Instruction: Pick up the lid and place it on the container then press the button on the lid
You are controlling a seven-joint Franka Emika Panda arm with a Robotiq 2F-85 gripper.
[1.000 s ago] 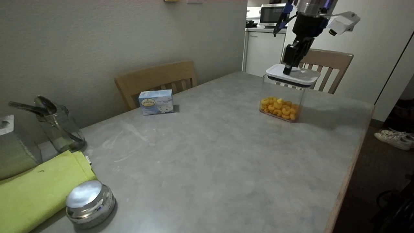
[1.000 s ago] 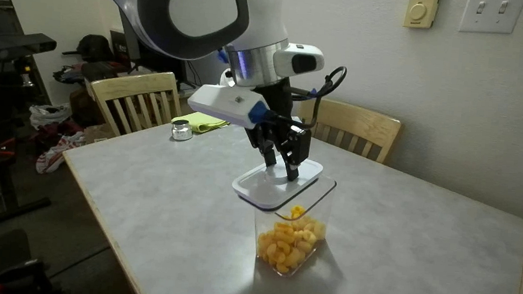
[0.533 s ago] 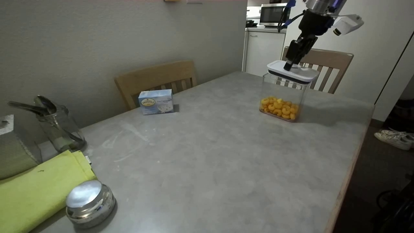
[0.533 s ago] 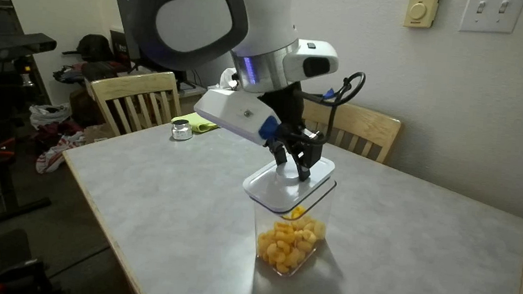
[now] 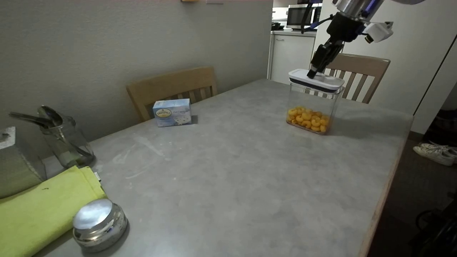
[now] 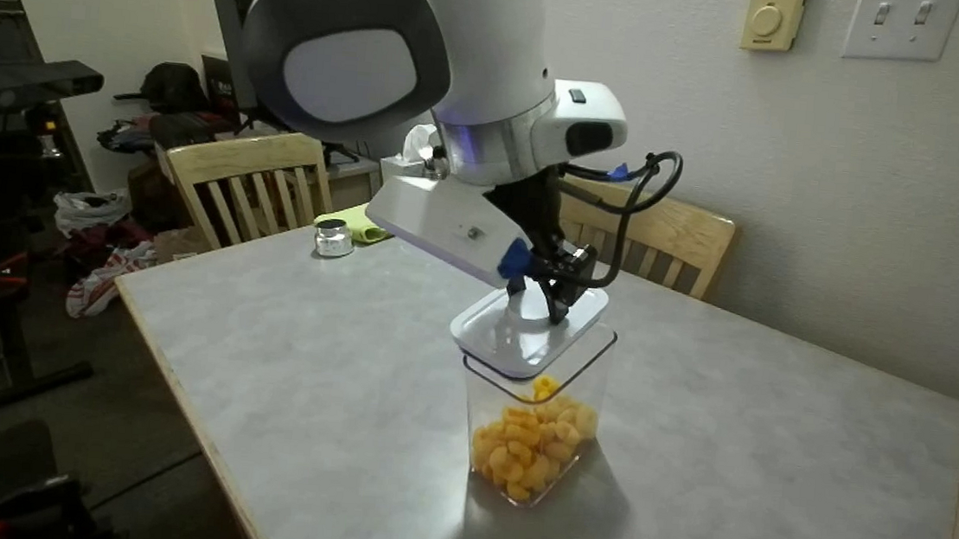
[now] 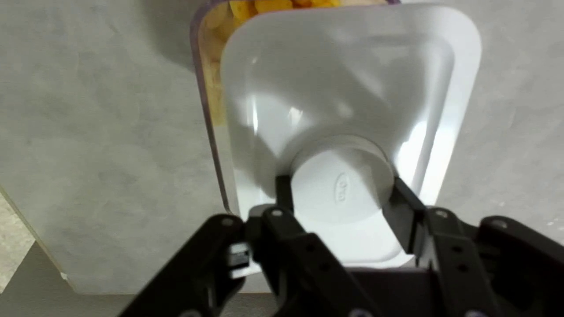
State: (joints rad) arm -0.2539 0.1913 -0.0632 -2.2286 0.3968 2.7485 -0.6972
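Nearly placed, not seated, I'd say; lid is off the tabletop and over the container but offset, in the wrist view the rim shows past it along two sides; can't tell whether lid and rim touch; gripper is clamped on the lid's raised round button, one finger each side; container stands upright near the tabletop's far edge in an exterior view, yellow-orange pieces in its lower part; so pick-up done, placing partly done, button press not done; left, as I read it: square the lid up, lower it, let go, then push the button from above; further out, blue box sits by the wall-side edge of the tabletop, silver jar toward the edge opposite the container's, just beside the yellow-green cloth.
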